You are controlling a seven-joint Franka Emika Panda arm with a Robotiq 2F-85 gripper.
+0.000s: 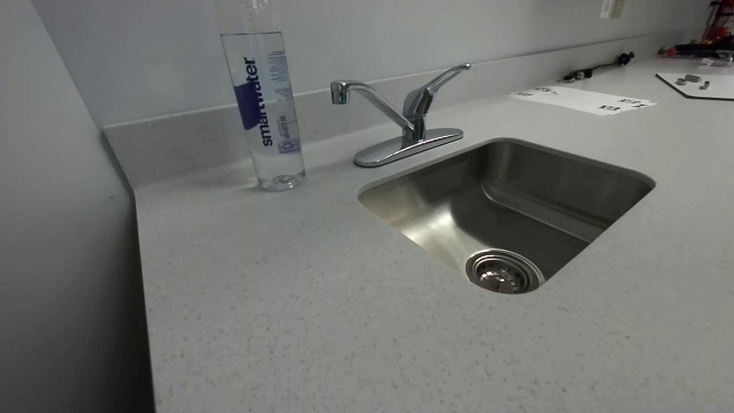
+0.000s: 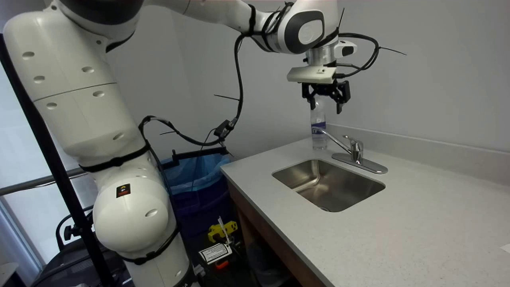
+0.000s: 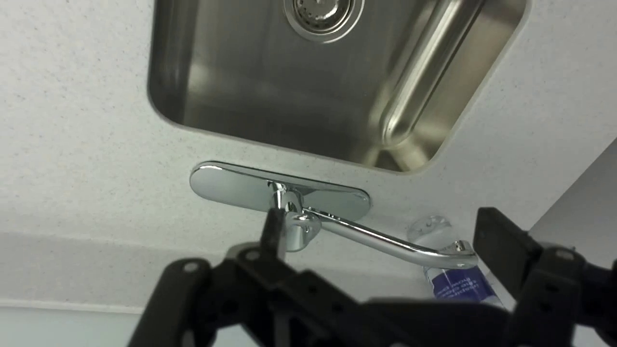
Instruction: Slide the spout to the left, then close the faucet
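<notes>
Two risks face us: the faucet's (image 1: 417,123) spout (image 3: 376,239) points left over the bench (image 1: 246,315) toward the bottle (image 1: 266,109), so overswinging may topple it; our released end effector (image 2: 326,109), above, may snag the lever (image 1: 446,78) if lowered this wide.

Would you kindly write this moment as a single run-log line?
end effector: open, empty, higher than spout | spout: pointing toward bottle, clear of sink | faucet lever: tilted upward

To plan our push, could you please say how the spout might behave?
The spout looks like a chrome tube, so probably stiff. Joined to the faucet at one end only, it likely swings. Its shiny surface may be slippery.
</notes>
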